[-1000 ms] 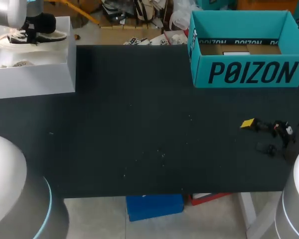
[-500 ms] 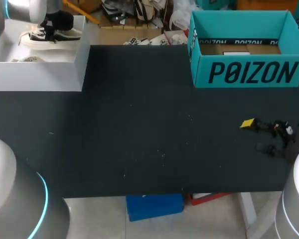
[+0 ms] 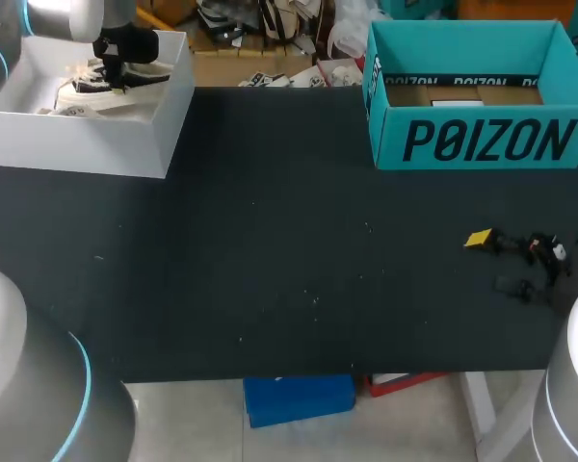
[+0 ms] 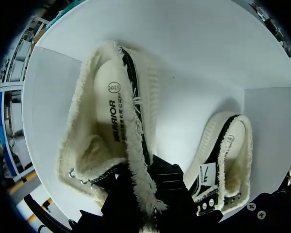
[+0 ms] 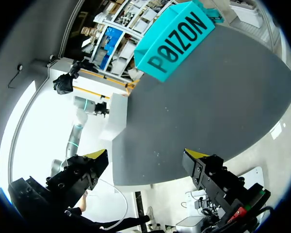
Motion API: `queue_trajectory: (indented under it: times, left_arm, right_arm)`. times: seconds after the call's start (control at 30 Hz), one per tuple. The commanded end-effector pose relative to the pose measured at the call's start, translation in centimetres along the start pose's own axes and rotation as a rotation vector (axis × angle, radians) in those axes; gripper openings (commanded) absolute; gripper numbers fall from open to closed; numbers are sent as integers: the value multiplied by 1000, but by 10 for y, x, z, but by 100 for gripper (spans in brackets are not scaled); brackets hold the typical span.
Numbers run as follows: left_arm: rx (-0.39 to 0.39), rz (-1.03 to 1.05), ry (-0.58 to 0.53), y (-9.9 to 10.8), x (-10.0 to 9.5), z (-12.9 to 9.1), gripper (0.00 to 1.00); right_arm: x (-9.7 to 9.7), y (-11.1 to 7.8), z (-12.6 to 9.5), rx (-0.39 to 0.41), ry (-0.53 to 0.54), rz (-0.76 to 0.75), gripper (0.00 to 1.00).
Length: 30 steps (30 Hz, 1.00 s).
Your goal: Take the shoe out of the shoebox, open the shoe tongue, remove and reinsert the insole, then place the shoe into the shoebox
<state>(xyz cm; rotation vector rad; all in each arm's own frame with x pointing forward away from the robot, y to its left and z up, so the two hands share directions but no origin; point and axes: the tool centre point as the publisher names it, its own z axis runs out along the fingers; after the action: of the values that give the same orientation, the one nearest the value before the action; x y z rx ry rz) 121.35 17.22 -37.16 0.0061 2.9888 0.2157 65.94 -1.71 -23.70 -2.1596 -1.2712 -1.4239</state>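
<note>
**Shoe sits in white box, L gripper clamped on its collar**

The shoe (image 4: pixel 114 121) lies inside the white shoebox (image 3: pixel 159 130), which stands open at the far left corner of the table (image 3: pixel 270 250). It is a low-cut model w/ a black fabric upper, pale stitching along the edge and a cream rubber sole. The inside is lined w/ thick cream fleece that curls out over the whole collar. Metal eyelets show at the front of the opening. The insole (image 4: pixel 109 104) is in place, cream-coloured, w/ dark print along it and a small round stamp near the heel. In the wrist view the opening faces the camera, so one looks straight down into the shoe.

The L gripper (image 4: pixel 146 196) comes down from above into the shoebox. Its two dark fingers stand narrow, one on the inner side and one on the outer side of the fleece collar wall, pressing it from both sides. A yellow tip shows at the outer side of the shoe.

A second shoe (image 4: pixel 223 160) of the same kind lies just beside the first, in the same box, w/ a paper tag at its eyelets.

The R gripper (image 5: pixel 146 156) hangs over the near right part of the table, well apart from the shoebox. Its fingers are spread wide, w/ nothing between them.

A teal box (image 3: pixel 482 140), open at the top, stands at the far right corner.
</note>
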Motion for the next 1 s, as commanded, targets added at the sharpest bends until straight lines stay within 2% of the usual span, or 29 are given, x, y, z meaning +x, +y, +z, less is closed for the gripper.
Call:
queue_trajectory:
  times: [0.03,0.37,0.57,1.0]
  left_arm:
    - [-2,0,-11,0,14,-5,0]
    - [-44,10,-44,17,18,-21,0]
    - [-75,37,-56,26,21,-15,0]
    - [-101,41,-78,42,6,0,0]
  right_arm:
    - [0,-1,-2,-2,1,1,100]
    - [0,-1,-2,-2,1,1,100]
    - [0,-1,-2,-2,1,1,100]
    - [0,-1,-2,-2,1,1,100]
